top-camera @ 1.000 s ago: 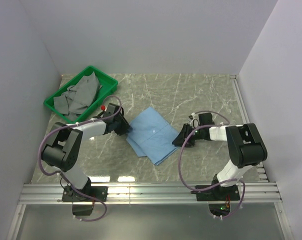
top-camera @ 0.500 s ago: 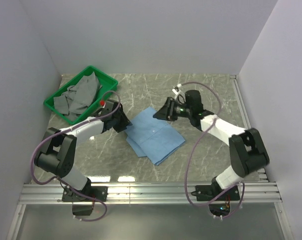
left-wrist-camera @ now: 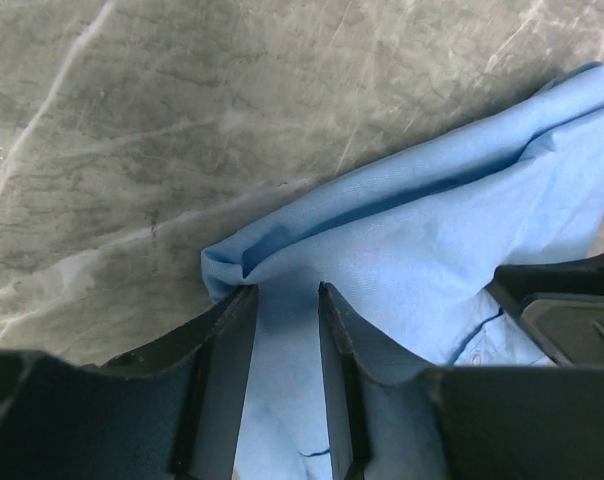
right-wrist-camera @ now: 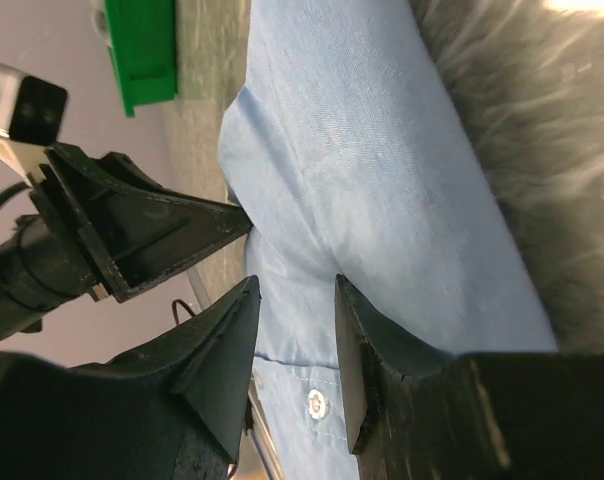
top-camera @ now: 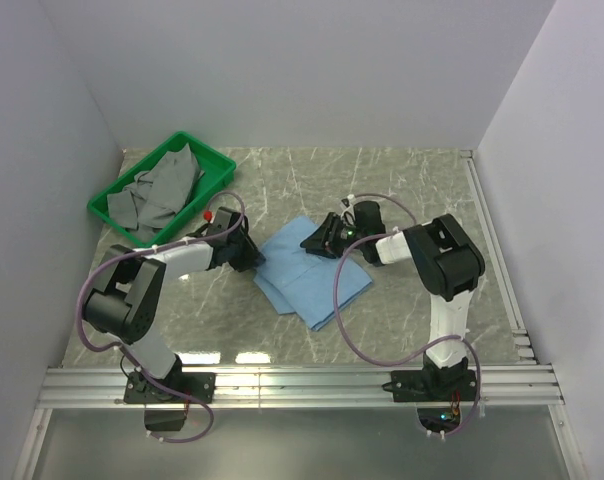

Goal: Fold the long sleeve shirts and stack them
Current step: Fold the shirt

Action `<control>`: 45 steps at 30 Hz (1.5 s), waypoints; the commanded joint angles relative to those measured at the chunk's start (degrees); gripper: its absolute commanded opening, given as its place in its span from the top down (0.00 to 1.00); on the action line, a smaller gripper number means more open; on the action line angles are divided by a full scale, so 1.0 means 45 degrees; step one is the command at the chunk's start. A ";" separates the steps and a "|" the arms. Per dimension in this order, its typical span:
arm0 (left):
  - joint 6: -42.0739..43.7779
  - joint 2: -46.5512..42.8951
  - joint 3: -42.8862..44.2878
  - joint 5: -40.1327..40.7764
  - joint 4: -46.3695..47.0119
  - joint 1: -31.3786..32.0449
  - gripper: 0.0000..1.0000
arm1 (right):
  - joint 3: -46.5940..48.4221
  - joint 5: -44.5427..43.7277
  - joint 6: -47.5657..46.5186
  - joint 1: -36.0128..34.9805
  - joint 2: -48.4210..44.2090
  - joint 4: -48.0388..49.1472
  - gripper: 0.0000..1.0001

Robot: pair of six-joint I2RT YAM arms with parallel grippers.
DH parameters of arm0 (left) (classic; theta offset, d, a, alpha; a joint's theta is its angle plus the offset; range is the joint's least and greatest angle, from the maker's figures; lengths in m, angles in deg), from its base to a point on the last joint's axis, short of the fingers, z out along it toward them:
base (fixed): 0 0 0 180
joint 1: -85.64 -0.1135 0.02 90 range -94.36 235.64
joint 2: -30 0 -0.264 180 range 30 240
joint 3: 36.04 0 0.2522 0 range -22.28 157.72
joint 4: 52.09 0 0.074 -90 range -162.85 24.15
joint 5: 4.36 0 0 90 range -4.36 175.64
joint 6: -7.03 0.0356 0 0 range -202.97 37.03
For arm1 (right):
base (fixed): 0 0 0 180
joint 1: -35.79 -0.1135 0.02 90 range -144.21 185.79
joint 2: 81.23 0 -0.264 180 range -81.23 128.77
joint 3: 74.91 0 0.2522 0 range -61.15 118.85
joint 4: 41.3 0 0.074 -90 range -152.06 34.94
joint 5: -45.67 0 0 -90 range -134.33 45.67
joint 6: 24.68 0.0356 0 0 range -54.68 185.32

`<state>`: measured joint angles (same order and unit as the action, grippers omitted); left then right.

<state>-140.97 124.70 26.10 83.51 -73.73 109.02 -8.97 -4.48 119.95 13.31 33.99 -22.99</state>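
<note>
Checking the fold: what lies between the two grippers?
Only the folded light blue shirt, with the left gripper at its left edge and the right gripper on its right side. The top view shows it.

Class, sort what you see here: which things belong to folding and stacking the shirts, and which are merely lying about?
Belongs to the job: light blue shirt; left hand and right hand, both at its edges.
Lying about: green bin with grey garments, untouched, off to the left.
</note>
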 commanded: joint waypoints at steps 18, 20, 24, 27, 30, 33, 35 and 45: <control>0.0076 0.0265 -0.0399 -0.0015 -0.0456 0.0001 0.62 | 0.4086 -0.0302 -0.0071 -0.1781 0.0856 -0.1308 0.55; -0.0002 0.0265 -0.0439 0.0005 -0.0437 0.0020 0.62 | 0.4359 -0.0322 0.0124 -0.1821 0.1385 -0.1269 0.55; -0.0100 0.0343 -0.0614 -0.0054 -0.0437 0.0020 0.63 | 0.4731 -0.0477 0.0049 -0.1801 0.2421 -0.1696 0.55; -0.0139 0.0440 -0.0731 -0.0073 -0.0417 0.0001 0.63 | 0.4908 -0.0810 -0.0167 -0.1548 0.2637 -0.2186 0.55; -0.0217 0.0519 -0.0848 -0.0132 -0.0398 -0.0019 0.63 | 0.4713 -0.0907 0.0065 -0.0944 0.2638 -0.1914 0.56; -0.0295 0.0636 -0.1024 -0.0229 -0.0300 -0.0136 0.63 | 0.4654 -0.0946 0.0145 -0.0241 0.2638 -0.1893 0.55; -0.0334 0.0733 -0.1083 -0.0327 -0.0241 -0.0214 0.64 | 0.4751 -0.1005 0.0086 0.0188 0.2657 -0.2029 0.55; -0.0315 0.0890 -0.0966 -0.0366 -0.0338 -0.0273 0.64 | 0.4966 -0.1376 0.0438 0.1069 0.2989 -0.2597 0.56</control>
<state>-143.70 125.38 23.89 79.42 -68.55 107.73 11.95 -8.04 122.07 18.14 46.21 -32.48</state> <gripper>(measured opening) 0.360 0.440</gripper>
